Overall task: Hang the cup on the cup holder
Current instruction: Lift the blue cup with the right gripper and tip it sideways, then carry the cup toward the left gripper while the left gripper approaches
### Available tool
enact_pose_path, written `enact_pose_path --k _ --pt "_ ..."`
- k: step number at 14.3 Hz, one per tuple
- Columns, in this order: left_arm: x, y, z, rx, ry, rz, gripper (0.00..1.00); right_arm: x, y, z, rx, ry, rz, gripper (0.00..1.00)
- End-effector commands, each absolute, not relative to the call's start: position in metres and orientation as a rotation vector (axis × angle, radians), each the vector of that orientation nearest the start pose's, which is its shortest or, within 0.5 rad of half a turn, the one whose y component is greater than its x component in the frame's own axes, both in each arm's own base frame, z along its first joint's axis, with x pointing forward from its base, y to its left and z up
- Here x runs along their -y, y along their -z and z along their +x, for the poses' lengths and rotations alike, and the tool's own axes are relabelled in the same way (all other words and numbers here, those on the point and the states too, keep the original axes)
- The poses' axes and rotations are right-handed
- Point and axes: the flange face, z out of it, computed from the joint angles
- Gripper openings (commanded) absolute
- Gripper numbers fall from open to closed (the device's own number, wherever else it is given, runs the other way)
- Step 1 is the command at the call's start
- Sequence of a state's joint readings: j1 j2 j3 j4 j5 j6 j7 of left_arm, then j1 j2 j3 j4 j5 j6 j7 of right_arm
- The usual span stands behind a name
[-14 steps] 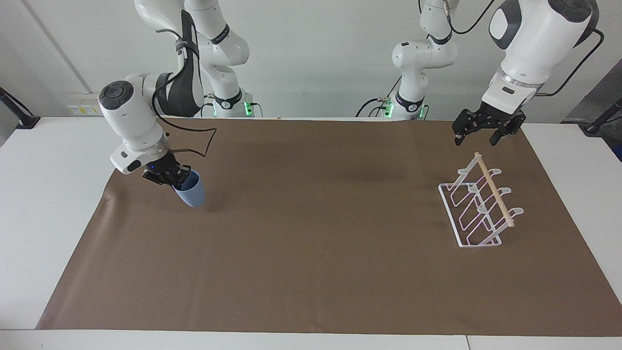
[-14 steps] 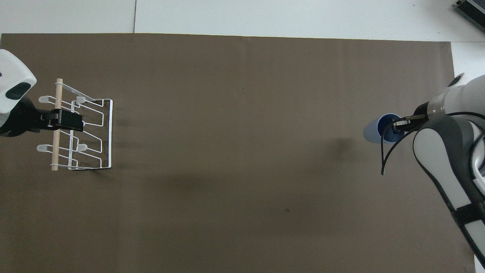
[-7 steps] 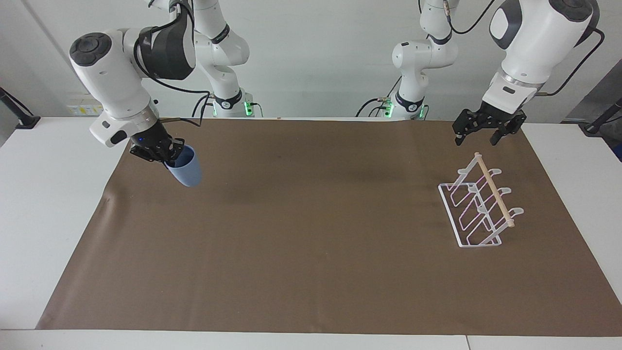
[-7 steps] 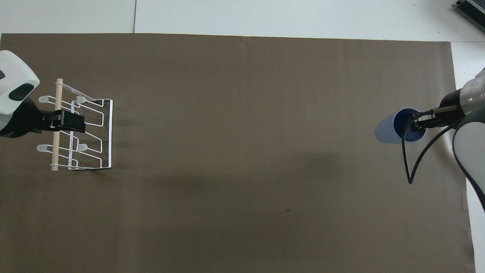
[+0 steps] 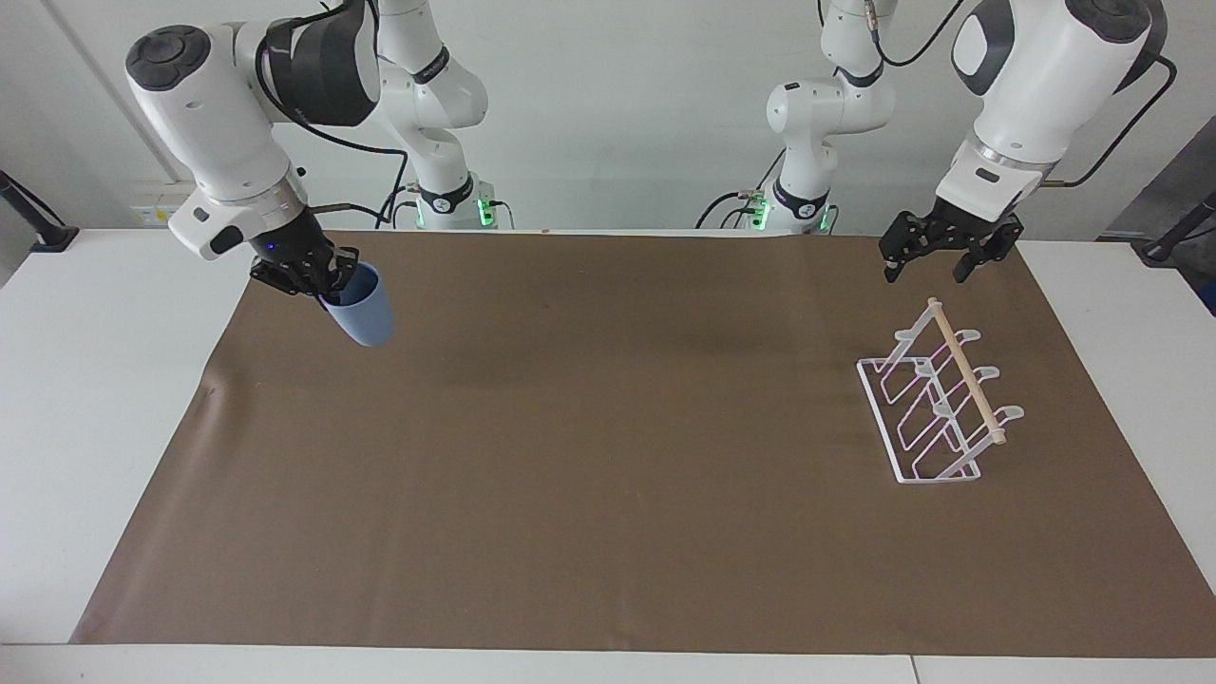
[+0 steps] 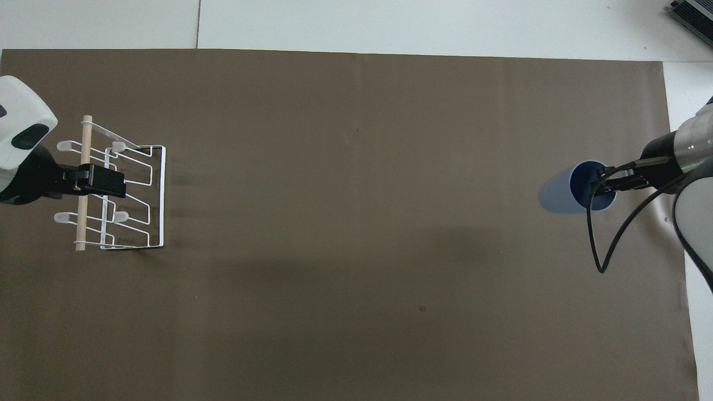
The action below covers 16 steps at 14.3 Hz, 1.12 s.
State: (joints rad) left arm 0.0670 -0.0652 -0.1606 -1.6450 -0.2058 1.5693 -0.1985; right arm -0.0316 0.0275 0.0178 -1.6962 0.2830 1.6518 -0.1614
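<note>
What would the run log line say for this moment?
right gripper: holds cup tilted, airborne | left gripper: open, waiting above cup holder | cup not hung

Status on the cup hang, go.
Right gripper shut on light blue plastic cup, lifted over brown mat. Left gripper open, waiting above white wire cup holder. Nothing between cup and holder.

Matte smooth plastic cup; white wire cup holder with a wooden dowel.
</note>
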Motion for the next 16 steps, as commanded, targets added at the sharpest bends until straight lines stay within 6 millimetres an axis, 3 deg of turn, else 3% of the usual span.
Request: enact_pose_path --k 1,4,6,9,12,16 --pt "0.077 -0.629 0.531 0.546 -0.189 -3.404 1.0 -0.043 -0.568 0.56 0.19 -0.053 -2.708 0.0" --pt "0.09 -0.625 0.529 1.028 -0.334 -3.395 1.0 -0.083 -0.575 0.555 0.21 -0.053 -2.582 0.0" --pt "0.099 -0.625 0.529 1.392 -0.458 -3.355 1.0 -0.099 -0.577 0.554 0.166 -0.061 -2.515 0.0" --pt "0.109 -0.606 0.517 1.915 -0.65 -3.226 1.0 -0.125 -0.576 0.546 0.142 -0.043 -2.415 0.0" --pt "0.116 -0.585 0.501 2.29 -0.823 -3.075 1.0 -0.156 -0.574 0.538 0.044 -0.017 -2.298 0.0" --pt "0.125 -0.592 0.502 2.614 -1.049 -2.868 1.0 -0.208 -0.583 0.531 -0.052 -0.019 -2.226 0.0"
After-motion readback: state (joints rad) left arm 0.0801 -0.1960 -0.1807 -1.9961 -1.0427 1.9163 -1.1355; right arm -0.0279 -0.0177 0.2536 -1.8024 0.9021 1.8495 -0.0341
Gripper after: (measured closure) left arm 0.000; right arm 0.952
